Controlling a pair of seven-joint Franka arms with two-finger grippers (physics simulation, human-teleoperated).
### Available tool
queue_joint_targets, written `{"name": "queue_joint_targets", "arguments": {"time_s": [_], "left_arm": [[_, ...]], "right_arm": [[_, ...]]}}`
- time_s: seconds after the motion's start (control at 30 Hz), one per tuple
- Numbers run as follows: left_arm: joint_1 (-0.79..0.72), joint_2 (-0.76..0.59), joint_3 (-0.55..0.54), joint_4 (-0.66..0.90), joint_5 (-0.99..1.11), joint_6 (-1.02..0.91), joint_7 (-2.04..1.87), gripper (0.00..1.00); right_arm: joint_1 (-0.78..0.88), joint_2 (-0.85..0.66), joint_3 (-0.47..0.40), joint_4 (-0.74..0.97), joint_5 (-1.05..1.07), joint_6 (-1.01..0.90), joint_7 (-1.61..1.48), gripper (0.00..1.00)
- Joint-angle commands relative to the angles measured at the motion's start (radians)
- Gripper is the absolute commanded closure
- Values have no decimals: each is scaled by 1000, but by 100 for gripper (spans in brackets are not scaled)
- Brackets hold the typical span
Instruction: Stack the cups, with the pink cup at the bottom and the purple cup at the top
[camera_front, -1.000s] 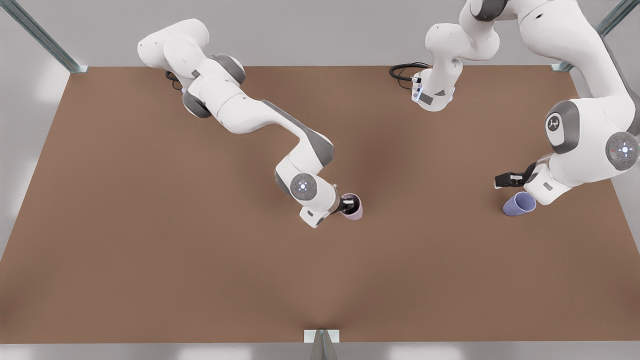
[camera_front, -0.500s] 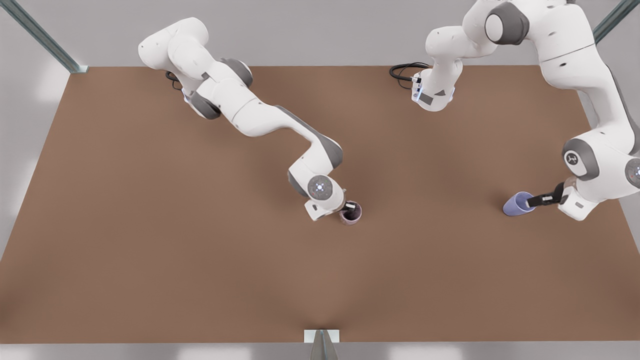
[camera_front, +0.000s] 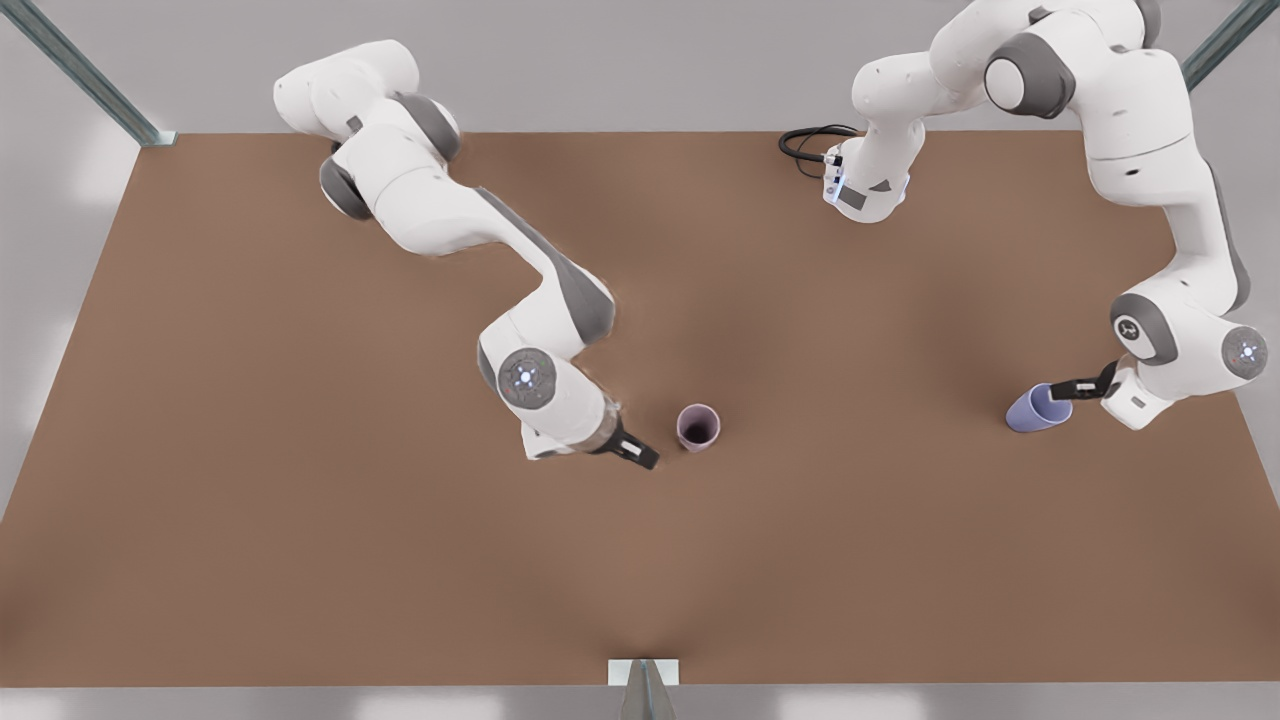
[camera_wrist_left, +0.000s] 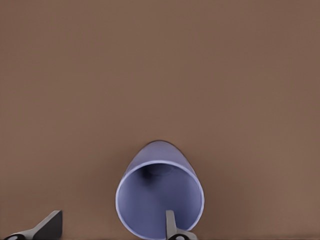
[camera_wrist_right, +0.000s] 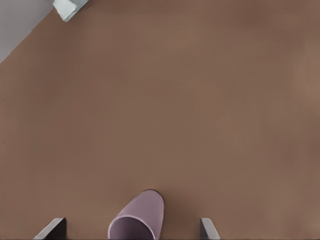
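The pink cup (camera_front: 698, 427) stands upright near the table's middle, mouth up. My right gripper (camera_front: 637, 457) hangs just to the front view's left of it, open and apart from it; in the right wrist view the pink cup (camera_wrist_right: 140, 217) lies ahead between the spread fingers (camera_wrist_right: 51, 228). The purple cup (camera_front: 1038, 408) stands upright, mouth up, at the front view's right. My left gripper (camera_front: 1078, 388) is at its mouth, open. In the left wrist view one finger (camera_wrist_left: 171, 225) reaches inside the purple cup (camera_wrist_left: 159, 195) and the other stays outside.
The brown table (camera_front: 300, 500) spreads wide around both cups. A black cable (camera_front: 808, 145) coils at the far edge by an arm base. A metal bracket (camera_front: 643, 672) sits at the near edge, and frame posts (camera_front: 90, 80) stand at the back corners.
My right gripper has let go of the pink cup and drawn back to the front view's left, leaving it standing. My left gripper came down to the purple cup's mouth.
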Motion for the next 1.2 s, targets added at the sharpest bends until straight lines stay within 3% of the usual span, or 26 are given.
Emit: {"name": "queue_joint_targets", "arguments": {"time_s": [0.0,0.03,0.1,0.13,0.2,0.27,0.33,0.37,0.43,0.5,0.63,0.7,0.9,1.0,1.17], "left_arm": [[1,1,0,-5,2,53,217,0],[1,5,0,-5,1,62,217,0],[1,30,2,-3,1,99,217,0],[2,36,0,-5,1,102,217,0],[2,47,2,-10,1,102,215,0],[2,53,0,-11,1,105,214,0],[2,53,0,-11,-11,107,203,51],[2,51,0,-11,-13,105,197,60],[2,50,0,-13,-15,105,187,63],[2,50,-6,-25,-18,107,169,63],[2,50,-8,-26,-21,107,161,65],[2,50,-8,-26,-21,107,163,67],[2,54,-11,-25,-21,96,163,79],[2,45,-31,-20,-21,94,161,79],[-82,-76,-72,46,-39,-16,-13,79]], "right_arm": [[-129,-228,-2,-204,-53,-207,-322,0],[-269,-391,3,-371,-58,-223,-505,0],[-423,-577,1,-566,-57,-268,-781,0],[-475,-617,-4,-587,-60,-309,-865,0],[-570,-603,-4,-553,-61,-314,-1036,0],[-562,-530,-2,-469,-67,-313,-1057,0],[-561,-477,-2,-429,-83,-302,-1059,0],[-559,-451,-1,-395,-86,-290,-1074,0],[-562,-410,-1,-343,-117,-286,-1258,0],[-559,-413,6,-349,-196,-288,-1645,0],[-553,-413,10,-347,-201,-286,-1738,0],[-547,-410,4,-349,-202,-254,-1936,0],[-513,-413,9,-344,-232,-256,-1886,0],[-510,-411,6,-346,-218,-270,-1124,0],[-515,-408,-2,-347,-166,-336,-952,0]]}}
